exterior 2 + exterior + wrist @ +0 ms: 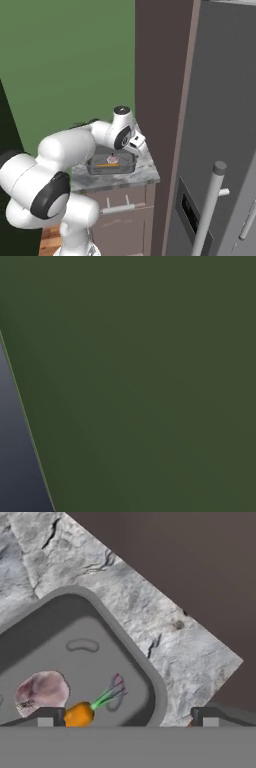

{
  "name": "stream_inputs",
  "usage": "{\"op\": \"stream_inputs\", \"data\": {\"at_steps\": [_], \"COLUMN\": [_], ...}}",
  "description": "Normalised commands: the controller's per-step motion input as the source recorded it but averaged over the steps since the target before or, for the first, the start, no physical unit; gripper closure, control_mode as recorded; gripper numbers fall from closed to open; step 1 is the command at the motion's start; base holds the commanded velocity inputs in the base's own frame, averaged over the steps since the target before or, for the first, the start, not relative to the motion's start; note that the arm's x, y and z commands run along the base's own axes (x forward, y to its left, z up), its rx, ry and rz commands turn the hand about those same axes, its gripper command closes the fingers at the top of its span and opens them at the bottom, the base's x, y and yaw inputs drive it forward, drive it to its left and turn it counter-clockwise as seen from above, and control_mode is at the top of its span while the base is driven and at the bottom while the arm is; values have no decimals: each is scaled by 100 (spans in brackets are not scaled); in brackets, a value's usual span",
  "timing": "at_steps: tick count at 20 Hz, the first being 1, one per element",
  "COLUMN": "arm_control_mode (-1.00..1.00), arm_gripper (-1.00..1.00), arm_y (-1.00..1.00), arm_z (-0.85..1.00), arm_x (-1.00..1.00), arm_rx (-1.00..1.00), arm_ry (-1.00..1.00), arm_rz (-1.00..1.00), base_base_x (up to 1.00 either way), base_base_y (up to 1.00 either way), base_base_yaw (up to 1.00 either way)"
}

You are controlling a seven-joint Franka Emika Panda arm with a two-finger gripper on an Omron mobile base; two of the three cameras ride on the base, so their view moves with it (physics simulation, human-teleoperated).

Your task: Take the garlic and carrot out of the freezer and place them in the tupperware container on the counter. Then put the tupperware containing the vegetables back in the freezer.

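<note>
Since the garlic (42, 692) and carrot (80, 713) already lie together in the tupperware container (145, 672) on the counter (165, 637), the gripper (125, 718), fingers spread wide apart and empty, should probably close squarely over the container's near rim.

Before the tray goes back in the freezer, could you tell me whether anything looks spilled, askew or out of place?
Nothing stands out. The garlic and carrot both lie inside the tupperware container, which sits flat on the counter, near its corner. Nothing has spilled onto the marble. The freezer door looks open.
</note>
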Motion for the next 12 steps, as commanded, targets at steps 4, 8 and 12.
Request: {"op": "stream_inputs", "data": {"at_steps": [4, 8, 12], "arm_control_mode": [-100, -100, -100], "arm_gripper": [-100, -100, -100], "arm_y": [-8, -10, -5], "arm_z": [-27, -26, -26], "arm_x": [3, 12, 15], "arm_rx": [-1, 0, 0], "arm_ry": [0, 0, 0], "arm_rz": [9, 9, 9], "base_base_x": [0, 0, 0], "base_base_y": [0, 0, 0], "base_base_yaw": [0, 0, 0]}}
